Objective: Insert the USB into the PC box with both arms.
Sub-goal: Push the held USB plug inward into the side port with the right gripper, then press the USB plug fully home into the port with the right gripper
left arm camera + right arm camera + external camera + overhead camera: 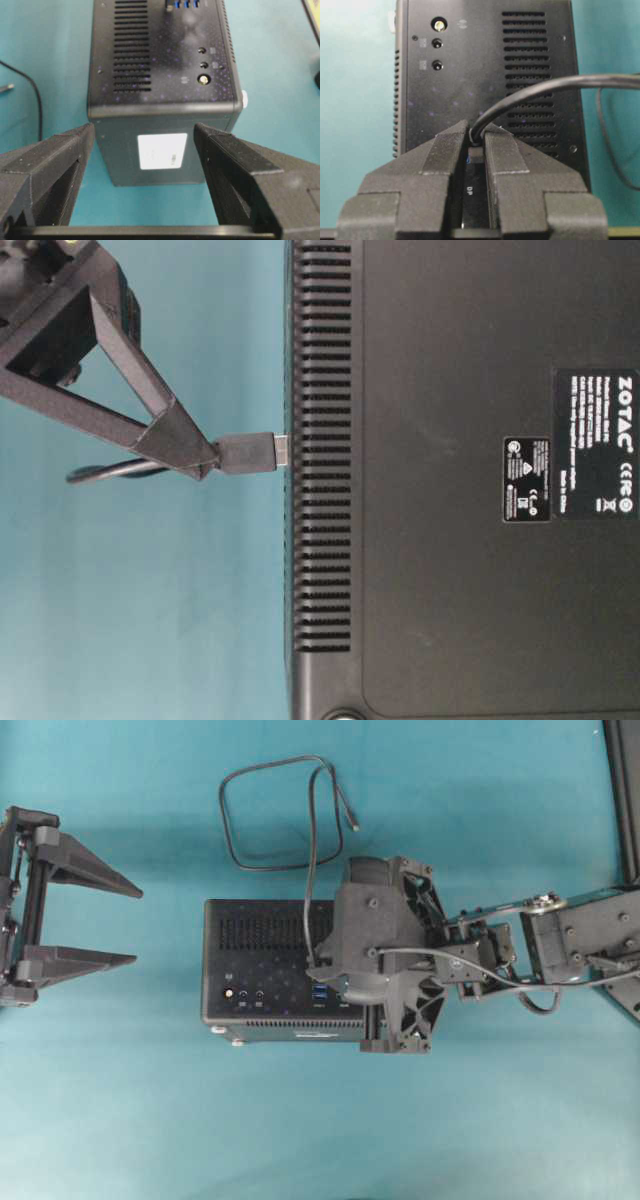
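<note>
While the PC box (270, 970) lies on your teal table (120, 1120), long axis left to right in the overhead view, its underside in the table-level view reads "ZOTAC" (622, 418), and "DP" (469, 189) shows between the right fingers. Your left gripper (135, 925) stands wide open at the box's left end, holding nothing. Your right gripper (475, 137) pinches the USB (245, 452) by its plug, which points down at the box's vented face, tip just at it; the cable loops behind.
</note>
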Action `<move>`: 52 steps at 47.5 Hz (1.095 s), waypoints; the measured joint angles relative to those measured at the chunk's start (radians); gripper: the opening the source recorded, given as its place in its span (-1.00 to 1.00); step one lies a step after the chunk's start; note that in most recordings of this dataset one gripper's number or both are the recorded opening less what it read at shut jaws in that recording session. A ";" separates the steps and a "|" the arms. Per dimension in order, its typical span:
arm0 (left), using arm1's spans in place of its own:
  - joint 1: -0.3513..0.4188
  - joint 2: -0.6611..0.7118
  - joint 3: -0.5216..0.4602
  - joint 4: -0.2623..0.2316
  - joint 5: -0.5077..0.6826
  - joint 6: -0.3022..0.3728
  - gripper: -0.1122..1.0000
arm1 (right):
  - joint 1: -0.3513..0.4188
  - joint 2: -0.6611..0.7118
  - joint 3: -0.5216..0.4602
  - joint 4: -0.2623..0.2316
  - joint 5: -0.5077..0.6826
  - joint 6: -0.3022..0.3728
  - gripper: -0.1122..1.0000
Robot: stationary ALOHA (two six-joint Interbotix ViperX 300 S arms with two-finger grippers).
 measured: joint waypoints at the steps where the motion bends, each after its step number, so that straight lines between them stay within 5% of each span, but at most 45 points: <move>1: 0.000 0.000 0.000 0.000 0.000 0.000 0.73 | 0.002 -0.002 0.000 0.000 0.000 0.006 -0.62; 52: 0.000 0.000 0.000 0.000 0.000 0.002 0.73 | -0.021 -0.005 0.028 0.002 -0.032 0.025 -0.62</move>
